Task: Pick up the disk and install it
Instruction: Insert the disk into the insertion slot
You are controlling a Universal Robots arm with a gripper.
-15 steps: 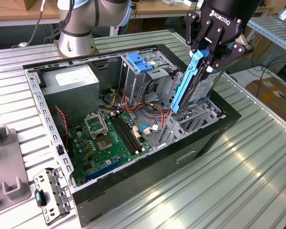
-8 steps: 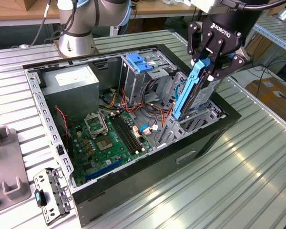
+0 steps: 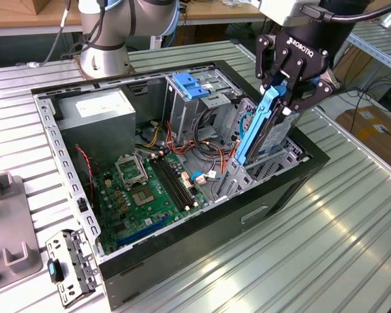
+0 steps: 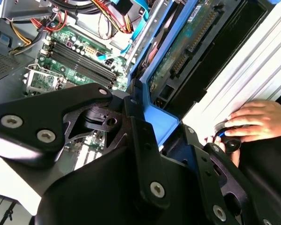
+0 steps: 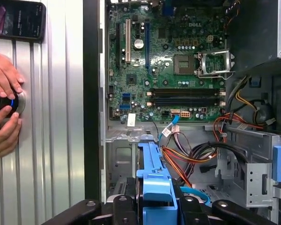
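The disk point(image 3: 268, 134) is a silver-grey drive with blue side rails. It stands steeply tilted, its lower end inside the drive bay point(image 3: 283, 160) at the corner of the open computer case point(image 3: 51, 127) on the exterior view's right. My black gripper point(image 3: 290, 98) is shut on the disk's upper end. In the second wrist view the disk's point(image 4: 187, 42) green circuit side and blue rail run away from the gripper point(image 4: 166, 136). The first wrist view has the blue rail of the disk point(image 5: 154, 171) between the fingers point(image 5: 124, 208), above the bay.
Inside the case are a green motherboard point(image 3: 146, 189), a grey power supply box point(image 3: 94, 116), red and orange cables point(image 3: 212, 153) and a blue clip point(image 3: 192, 86). A person's hands point(image 5: 3, 93) rest on a round controller on the ribbed table point(image 3: 352, 235), near a phone point(image 5: 16, 18).
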